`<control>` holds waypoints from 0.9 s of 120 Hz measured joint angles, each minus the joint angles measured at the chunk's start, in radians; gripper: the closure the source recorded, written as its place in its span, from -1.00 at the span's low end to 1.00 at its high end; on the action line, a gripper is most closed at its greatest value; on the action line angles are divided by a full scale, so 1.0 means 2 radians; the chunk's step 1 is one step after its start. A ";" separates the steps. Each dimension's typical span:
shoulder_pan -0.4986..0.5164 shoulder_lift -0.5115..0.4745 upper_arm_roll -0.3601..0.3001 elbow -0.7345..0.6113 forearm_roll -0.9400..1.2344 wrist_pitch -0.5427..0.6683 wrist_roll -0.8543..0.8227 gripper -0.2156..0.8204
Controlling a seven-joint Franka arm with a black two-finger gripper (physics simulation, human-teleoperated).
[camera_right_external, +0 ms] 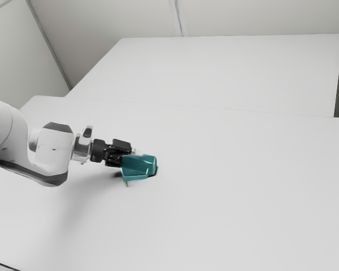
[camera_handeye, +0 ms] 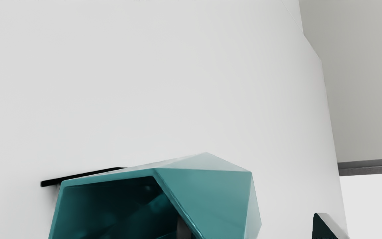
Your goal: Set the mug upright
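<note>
Spread open, the hand (camera_handeye: 253,227) has one finger (camera_handeye: 184,229) in the mouth (camera_handeye: 114,209) of the mug (camera_handeye: 222,196) and the other finger (camera_handeye: 323,230) outside it, apart from the mug's outer wall. So the side wall lies between the two fingers, but they do not grasp it.

Just past the fingers, the mug is on its side, low over the tabletop (camera_handeye: 144,83); whether it rests fully there I cannot tell. Its mouth faces the hand and its base (camera_right_external: 153,164) points away, toward the exterior view's right, so its long axis runs roughly out along the hand's reach. That relation governs the coming move: close on the wall, then swing the hand from reaching outward to pointing down, bringing the base beneath the mouth. A grip on one side could let the mug twist or slip as it tips.

Beyond the mug stand another white surface (camera_right_external: 231,68) and the wall (camera_right_external: 101,28).
</note>
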 joint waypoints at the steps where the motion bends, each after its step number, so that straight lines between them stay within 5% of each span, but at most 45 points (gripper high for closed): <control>1: 0.000 0.000 0.000 0.000 0.000 0.000 0.000 0.01; 25: 0.000 -0.001 0.000 -0.001 -0.002 0.002 0.006 0.63; 69: -0.006 -0.015 -0.009 0.029 0.012 0.011 0.006 0.88; 108: -0.023 -0.012 -0.025 0.174 0.427 0.017 -0.116 0.92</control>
